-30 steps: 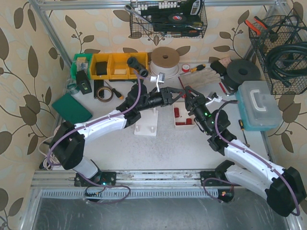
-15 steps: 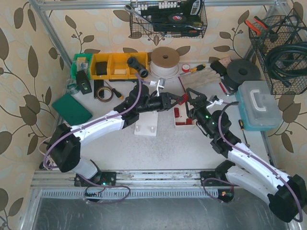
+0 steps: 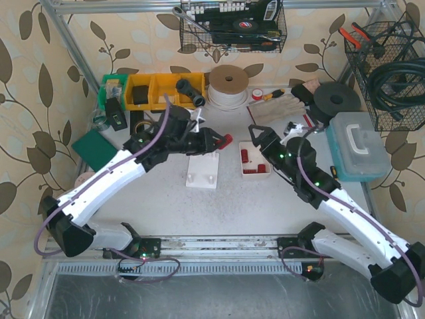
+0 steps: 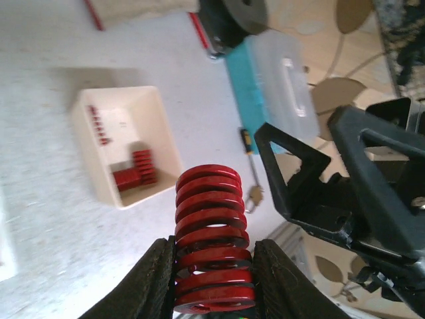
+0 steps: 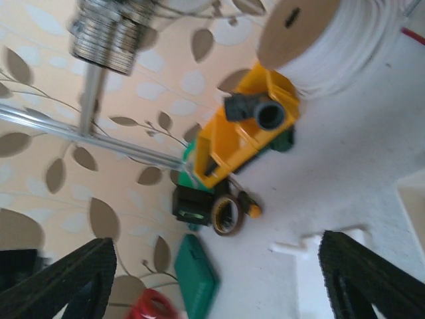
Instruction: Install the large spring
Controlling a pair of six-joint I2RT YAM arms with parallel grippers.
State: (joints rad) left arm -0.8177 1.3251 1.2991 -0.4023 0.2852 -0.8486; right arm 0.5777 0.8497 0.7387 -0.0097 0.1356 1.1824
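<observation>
From above, the left hand (image 3: 216,139) is clamped on the large red spring (image 3: 226,139), held in the air just off the 1 o'clock side of the white fixture (image 3: 202,171) on the bench (image 3: 166,206). The right hand (image 3: 257,136) stands with fingers apart and empty at 12 o'clock of the white tray (image 3: 254,174) of small red parts. The step in hand looks like carrying the spring to the fixture. Next it likely needs lining up over its seat and lowering straight.

In the left wrist view, both pads (image 4: 149,279) press the spring's lower coils, and most of its length stands free toward 12 o'clock.

In the right wrist view, the fingers (image 5: 60,272) sit wide apart with nothing between them. The spring shows at 7 o'clock.
</observation>
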